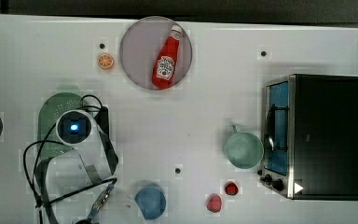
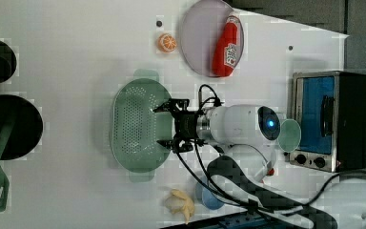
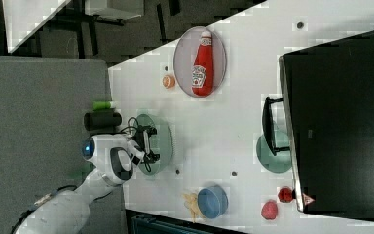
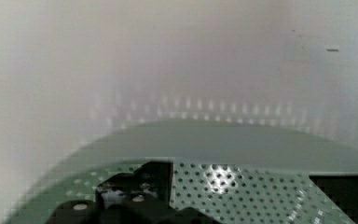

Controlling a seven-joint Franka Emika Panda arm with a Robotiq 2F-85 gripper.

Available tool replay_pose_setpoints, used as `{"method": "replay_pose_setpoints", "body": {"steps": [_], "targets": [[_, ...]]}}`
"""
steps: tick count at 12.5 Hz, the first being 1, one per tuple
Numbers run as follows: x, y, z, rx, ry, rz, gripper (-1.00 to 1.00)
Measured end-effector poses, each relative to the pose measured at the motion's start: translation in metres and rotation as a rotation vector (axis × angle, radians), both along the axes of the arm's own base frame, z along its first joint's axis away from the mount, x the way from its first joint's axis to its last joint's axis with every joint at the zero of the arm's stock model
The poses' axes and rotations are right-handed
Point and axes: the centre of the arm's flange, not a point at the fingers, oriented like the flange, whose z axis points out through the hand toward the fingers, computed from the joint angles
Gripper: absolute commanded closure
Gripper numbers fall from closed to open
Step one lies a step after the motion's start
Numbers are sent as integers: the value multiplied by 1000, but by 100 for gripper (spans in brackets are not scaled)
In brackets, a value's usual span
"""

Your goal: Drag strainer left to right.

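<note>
Gripper (image 2: 163, 125) spread wide, grasping nothing. Poised over the strainer (image 2: 131, 126), fingers just inside the rim nearest the toaster oven (image 2: 329, 119).

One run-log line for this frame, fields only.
phase: reaching | gripper: open, just inside strainer rim | target: pale mint-green oval plastic strainer, not gripped | location: top view's left of white table

A ketchup bottle (image 1: 168, 58) is lying on the greyish-lilac plate (image 1: 137, 51) — an orange slice (image 1: 106, 61) is sitting just beside that plate on the top view's left. A mint-green mug (image 1: 244, 149) is standing against the toaster oven (image 1: 314, 135), with two red fruits (image 1: 223, 196) and a blue bowl (image 1: 150, 201) resting near it.
</note>
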Motion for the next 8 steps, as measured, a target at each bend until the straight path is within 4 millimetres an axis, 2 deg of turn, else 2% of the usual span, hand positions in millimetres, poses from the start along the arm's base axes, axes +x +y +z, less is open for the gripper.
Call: {"method": "replay_pose_setpoints", "body": {"steps": [3, 8], "targets": [[1, -3, -18, -27, -8, -7, -100], [-9, -6, -27, -53, -12, -3, -100]]}}
